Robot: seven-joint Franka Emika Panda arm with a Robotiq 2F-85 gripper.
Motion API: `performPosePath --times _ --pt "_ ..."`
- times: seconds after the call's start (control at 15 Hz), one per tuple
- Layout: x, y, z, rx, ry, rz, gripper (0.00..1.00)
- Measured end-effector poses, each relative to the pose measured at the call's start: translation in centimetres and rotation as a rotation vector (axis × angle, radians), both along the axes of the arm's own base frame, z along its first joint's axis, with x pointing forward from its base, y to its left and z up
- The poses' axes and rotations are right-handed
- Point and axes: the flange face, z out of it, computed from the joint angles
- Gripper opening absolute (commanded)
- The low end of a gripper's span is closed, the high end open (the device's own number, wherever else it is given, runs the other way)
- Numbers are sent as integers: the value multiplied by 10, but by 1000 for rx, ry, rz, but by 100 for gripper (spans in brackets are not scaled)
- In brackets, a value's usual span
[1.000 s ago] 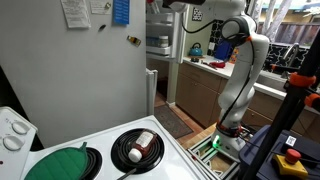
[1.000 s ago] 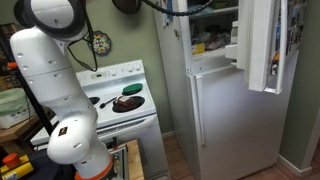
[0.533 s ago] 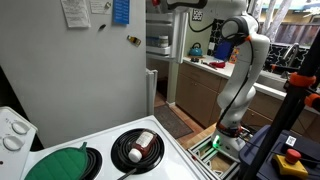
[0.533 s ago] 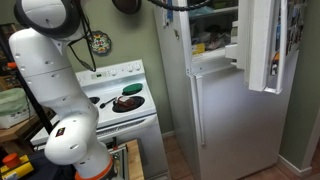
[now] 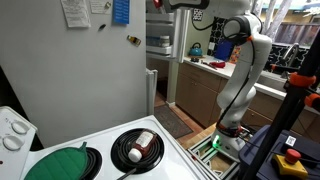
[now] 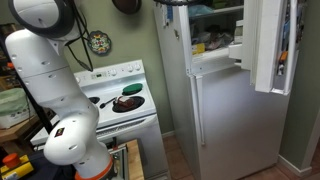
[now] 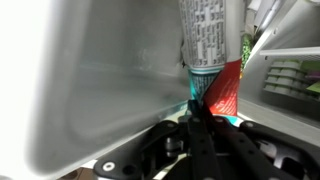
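In the wrist view my gripper (image 7: 192,106) is shut, its dark fingers pressed together into one point. Their tip sits at the lower edge of a red and teal packet (image 7: 226,88), which stands under a printed white label (image 7: 208,35). I cannot tell whether the fingertips pinch the packet's edge. A white wall (image 7: 100,70) runs along the left. In both exterior views the arm reaches up to the top of the white fridge (image 5: 90,70), and the gripper (image 5: 163,5) is out of view beyond the picture's top edge.
The freezer door (image 6: 272,45) hangs open; the lower fridge door (image 6: 235,120) is closed. A white stove (image 5: 185,160) stands beside the fridge, with a red-brown bottle (image 5: 137,148) on a burner and a green cover (image 5: 60,163). A wooden counter (image 5: 215,68) runs behind the arm.
The freezer door has swung slightly further outward. The arm's upper links have shifted a little; the gripper stays at the freezer top.
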Motion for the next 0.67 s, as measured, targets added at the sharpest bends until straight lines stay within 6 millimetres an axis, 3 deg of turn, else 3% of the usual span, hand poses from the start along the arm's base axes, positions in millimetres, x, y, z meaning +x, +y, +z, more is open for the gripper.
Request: performPosePath --times 0.2,0.47,0.6,0.67 --pt "-2 3 3 2 -5 0 56" --pt "-13 22 17 -6 -35 17 87" --pt "-19 33 23 -20 -35 9 99" --pt "-21 37 24 -28 -26 -4 100"
